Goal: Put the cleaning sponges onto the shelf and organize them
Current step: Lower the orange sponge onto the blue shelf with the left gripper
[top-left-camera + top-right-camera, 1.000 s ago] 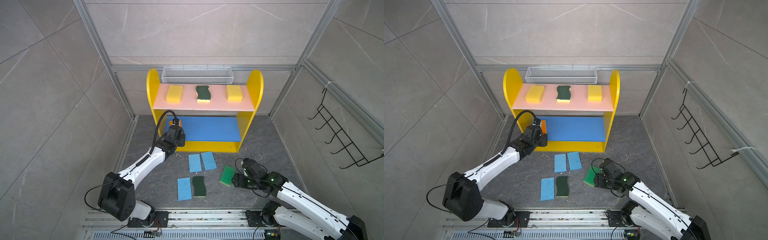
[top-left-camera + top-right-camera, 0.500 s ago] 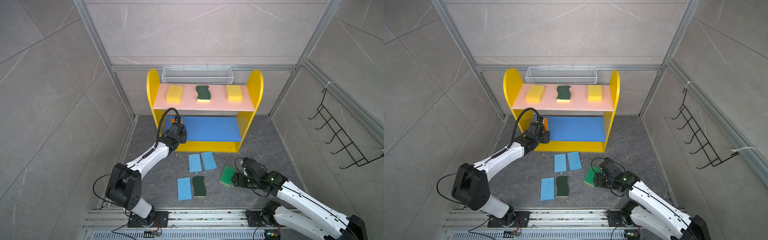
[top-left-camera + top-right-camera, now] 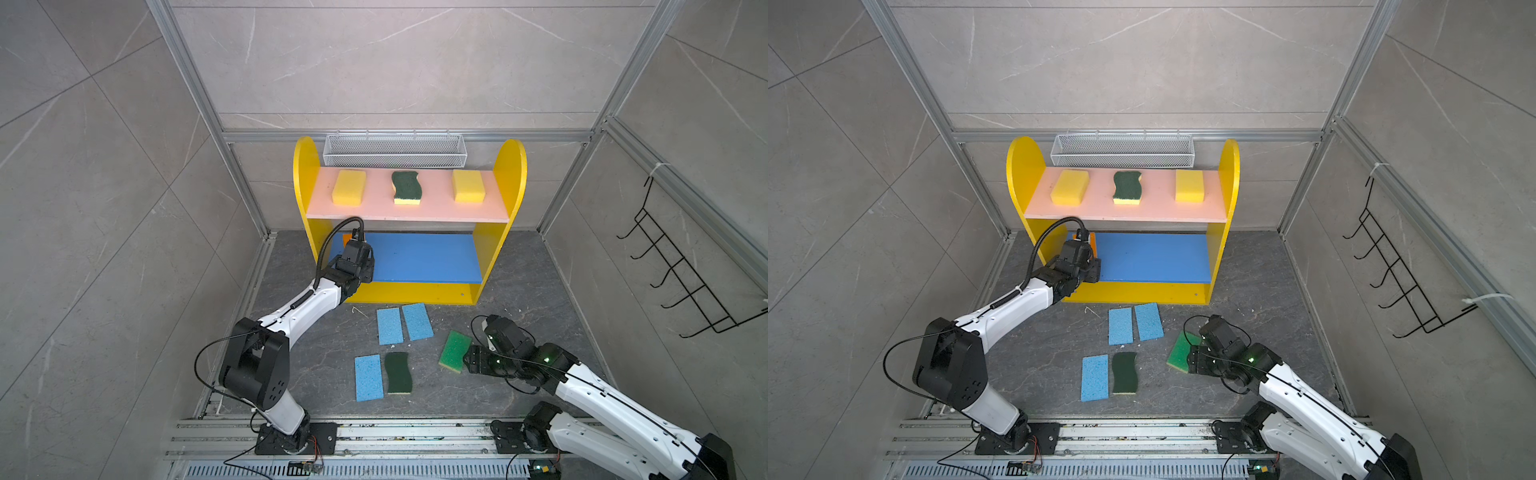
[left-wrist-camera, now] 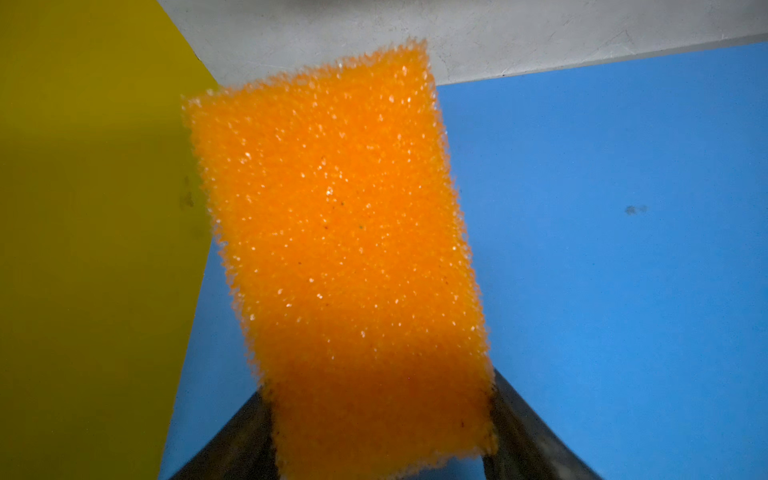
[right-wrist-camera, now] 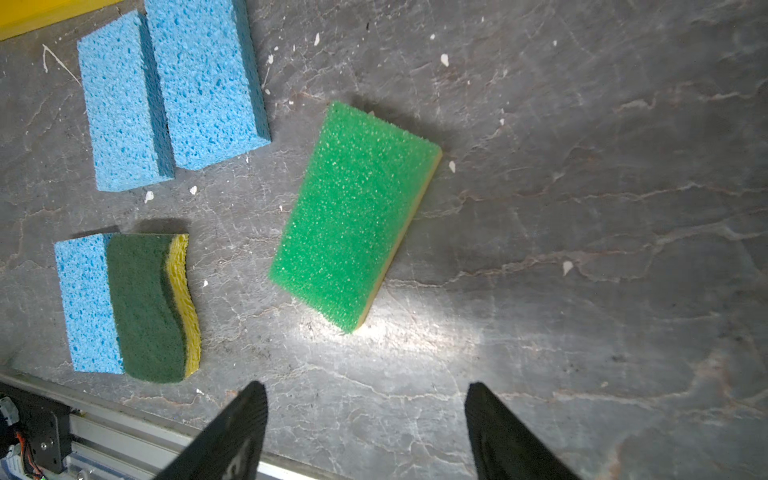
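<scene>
— Does any word, label, brand, number or sign read on anything in view?

— None can be read (neither in both top views nor in either wrist view).

— And the small circuit board [image 3: 305,468] at the near edge of the scene?

— Too small to tell whether it bears any marking.
</scene>
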### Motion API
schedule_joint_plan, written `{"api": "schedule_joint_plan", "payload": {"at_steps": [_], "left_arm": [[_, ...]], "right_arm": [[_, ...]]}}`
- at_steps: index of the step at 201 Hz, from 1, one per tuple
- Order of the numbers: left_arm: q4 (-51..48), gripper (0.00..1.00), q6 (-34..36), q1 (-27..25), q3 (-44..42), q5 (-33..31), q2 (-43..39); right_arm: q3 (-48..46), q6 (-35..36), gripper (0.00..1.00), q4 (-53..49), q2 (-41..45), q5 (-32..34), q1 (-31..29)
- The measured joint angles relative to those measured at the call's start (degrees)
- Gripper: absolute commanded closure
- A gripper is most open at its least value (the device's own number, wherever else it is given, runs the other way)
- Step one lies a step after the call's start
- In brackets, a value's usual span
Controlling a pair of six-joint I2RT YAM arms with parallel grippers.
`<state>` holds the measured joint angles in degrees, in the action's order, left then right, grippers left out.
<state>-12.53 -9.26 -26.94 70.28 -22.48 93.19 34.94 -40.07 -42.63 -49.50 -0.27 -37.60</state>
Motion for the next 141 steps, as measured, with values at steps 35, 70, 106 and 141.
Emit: {"api": "schedule_joint_plan", "payload": {"at_steps": [35, 70, 106, 141], "left_arm": [[-0.3, 0.28, 0.0, 0.2, 0.0, 0.0, 0.9], [0.3, 0.24, -0.1, 0.3, 0.3, -0.1, 1.9], [0.3, 0.22, -0.2, 0.3, 0.3, -0.5, 1.9], [0.2, 0.21, -0.2, 0.3, 0.3, -1.2, 1.9]], "right_arm": [[0.0, 0.0, 0.23, 0.0, 0.0, 0.0, 0.0], [0.0, 0.0, 0.23, 0.0, 0.0, 0.0, 0.0], [0.0, 0.0, 0.23, 0.0, 0.0, 0.0, 0.0], [0.0, 0.0, 0.23, 0.0, -0.6, -0.2, 0.0]]}}
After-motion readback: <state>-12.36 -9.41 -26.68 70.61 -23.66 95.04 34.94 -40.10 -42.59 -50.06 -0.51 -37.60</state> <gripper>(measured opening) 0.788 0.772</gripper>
